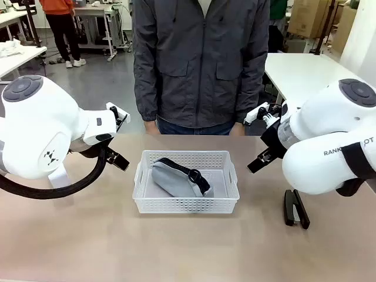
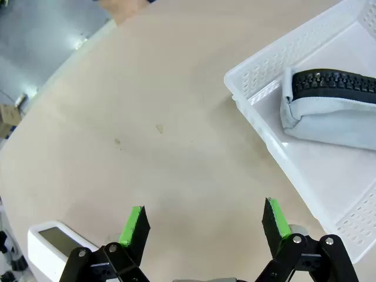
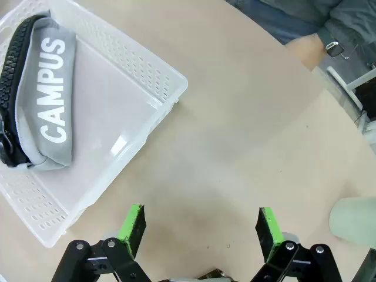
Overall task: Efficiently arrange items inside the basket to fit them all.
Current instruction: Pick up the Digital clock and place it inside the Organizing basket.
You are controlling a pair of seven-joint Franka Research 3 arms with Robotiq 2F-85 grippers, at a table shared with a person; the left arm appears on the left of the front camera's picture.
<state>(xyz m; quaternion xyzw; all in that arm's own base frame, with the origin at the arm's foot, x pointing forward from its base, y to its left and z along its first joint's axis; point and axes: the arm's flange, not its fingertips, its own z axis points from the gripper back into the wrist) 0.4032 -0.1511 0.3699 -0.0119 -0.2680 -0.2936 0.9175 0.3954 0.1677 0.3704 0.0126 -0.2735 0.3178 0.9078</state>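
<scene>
1. The basket (image 1: pixel 186 205) sits on the bench (image 1: pixel 88 247), midway between the two arms.
2. The grey pouch (image 1: pixel 174 180) lies inside the basket, slanted across its middle. Its black zip runs along one edge and the word CAMPUS is printed on its side.
3. The black stapler (image 1: pixel 295 209) lies on the bench outside the basket, to its right and nearer the robot.
4. The pale green cup (image 3: pixel 354 219) stands on the bench, well apart from the basket's right end.
5. The white box (image 2: pixel 56 244) rests on the bench, well apart from the basket's left end.
6. The left arm's fingers (image 2: pixel 134 226) hang over bare bench left of the basket, spread wide and holding nothing.
7. The right arm's fingers (image 3: pixel 267 230) hang right of the basket, also spread wide and empty.
8. A person (image 1: pixel 200 59) stands beyond the basket's far side.
</scene>
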